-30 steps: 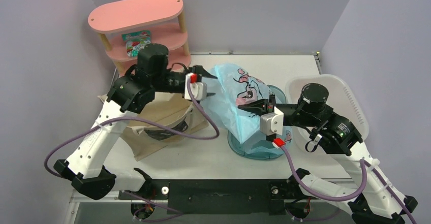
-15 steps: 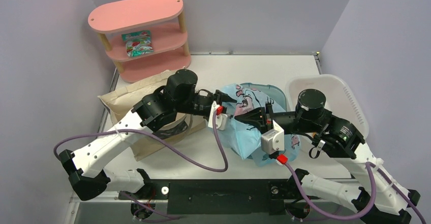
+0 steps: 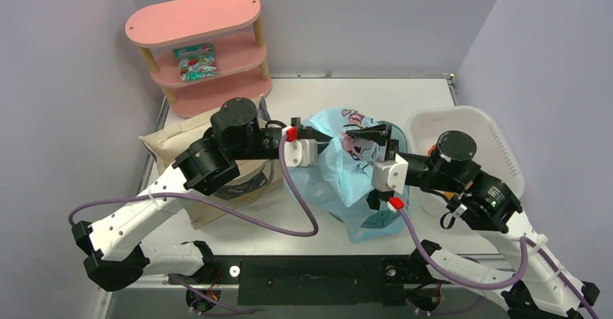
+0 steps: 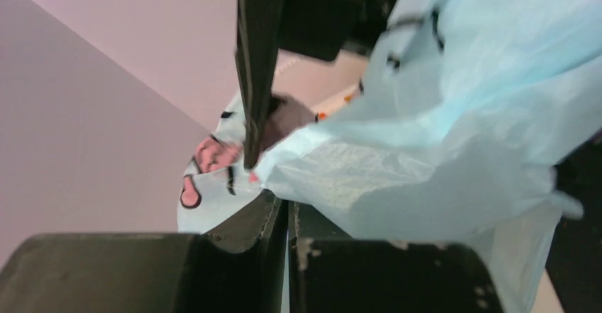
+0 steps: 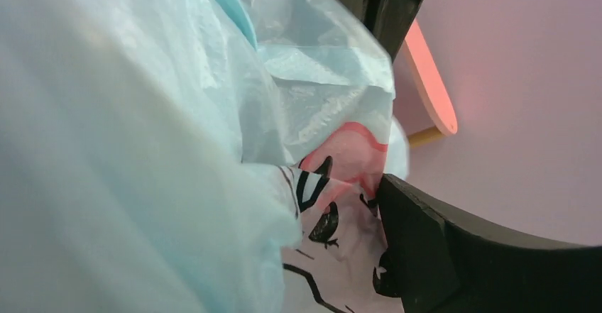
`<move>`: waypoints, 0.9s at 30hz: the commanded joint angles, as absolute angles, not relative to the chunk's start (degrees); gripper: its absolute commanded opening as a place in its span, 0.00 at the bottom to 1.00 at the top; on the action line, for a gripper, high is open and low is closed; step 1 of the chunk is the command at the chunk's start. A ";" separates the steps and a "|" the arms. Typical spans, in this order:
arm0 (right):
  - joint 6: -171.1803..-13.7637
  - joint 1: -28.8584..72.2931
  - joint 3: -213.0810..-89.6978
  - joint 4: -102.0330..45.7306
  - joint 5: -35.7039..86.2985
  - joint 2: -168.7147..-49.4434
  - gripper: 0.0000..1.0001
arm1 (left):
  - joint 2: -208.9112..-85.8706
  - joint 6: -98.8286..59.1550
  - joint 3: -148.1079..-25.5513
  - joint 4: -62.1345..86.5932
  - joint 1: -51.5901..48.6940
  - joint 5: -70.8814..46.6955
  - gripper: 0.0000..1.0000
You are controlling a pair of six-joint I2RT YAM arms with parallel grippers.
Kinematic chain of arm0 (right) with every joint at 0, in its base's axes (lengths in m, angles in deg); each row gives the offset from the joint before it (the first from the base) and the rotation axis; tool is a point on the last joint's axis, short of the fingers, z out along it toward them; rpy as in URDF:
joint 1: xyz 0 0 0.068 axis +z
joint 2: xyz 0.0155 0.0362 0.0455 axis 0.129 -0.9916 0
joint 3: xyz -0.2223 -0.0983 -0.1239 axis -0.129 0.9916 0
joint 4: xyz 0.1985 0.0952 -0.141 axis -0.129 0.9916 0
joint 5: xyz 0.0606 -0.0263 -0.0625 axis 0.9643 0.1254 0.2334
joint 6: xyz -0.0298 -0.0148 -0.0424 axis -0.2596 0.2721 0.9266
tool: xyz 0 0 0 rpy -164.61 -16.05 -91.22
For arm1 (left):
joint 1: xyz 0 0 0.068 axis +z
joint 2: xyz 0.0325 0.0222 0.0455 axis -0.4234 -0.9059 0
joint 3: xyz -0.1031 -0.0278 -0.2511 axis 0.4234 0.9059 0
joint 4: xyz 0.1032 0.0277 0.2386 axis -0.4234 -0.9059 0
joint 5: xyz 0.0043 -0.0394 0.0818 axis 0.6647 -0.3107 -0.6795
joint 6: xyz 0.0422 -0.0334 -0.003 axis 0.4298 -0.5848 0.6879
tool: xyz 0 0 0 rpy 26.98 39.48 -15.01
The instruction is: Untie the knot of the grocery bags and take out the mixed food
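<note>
the light blue grocery bag (image 3: pixel 340 178) hung bunched and partly raised at the middle of the table (image 3: pixel 405 91), stretched between two robot arms working to open it. the left gripper (image 3: pixel 327 143) was clenched on a fold of the thin film near the bag's top, its fingertips nearly meeting with plastic pinched between them in the left wrist view. the right gripper (image 3: pixel 376 139) came at the bag from the other side, its jaws standing apart with a thick wad of printed plastic between them; whether it truly gripped the bag could not be told. the knot itself was lost among the folds, and no fruit showed through the crinkled plastic, so the untying step appeared to be in hand, with the emptying not yet begun. the next move would likely call for the two claws to draw the handles in opposite directions without tearing the film, and for a surer hold on the knotted part. just left of the bag lay a beige canvas tote (image 3: pixel 181 142), under the left arm; a white plastic bin (image 3: pixel 499 145) stood to the right, beside the right arm. at the far left corner a pink three-tier shelf (image 3: pixel 195 19) held a green, white and red snack packet (image 3: pixel 195 62) on its middle tier, well apart from the bag
</note>
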State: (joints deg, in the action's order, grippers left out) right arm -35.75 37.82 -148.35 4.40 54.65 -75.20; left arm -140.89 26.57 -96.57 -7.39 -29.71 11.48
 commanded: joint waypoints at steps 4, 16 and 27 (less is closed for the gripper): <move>-52.22 34.88 -151.81 -2.10 54.73 -83.26 0.86 | -143.11 12.03 -107.64 1.25 -33.99 15.17 0.00; -67.74 30.26 -143.76 -24.51 51.72 -80.56 0.00 | -141.44 9.17 -110.81 -8.14 -32.52 -2.11 0.51; -68.44 21.37 -143.47 -19.43 57.34 -78.09 0.00 | -143.39 9.58 -121.66 -33.85 -11.92 -1.29 0.53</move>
State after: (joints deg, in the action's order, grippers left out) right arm -65.91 23.22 -141.73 -17.98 53.45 -77.86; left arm -143.82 9.72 -118.38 -23.57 -17.38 -2.31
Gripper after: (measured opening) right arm 0.007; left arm 0.524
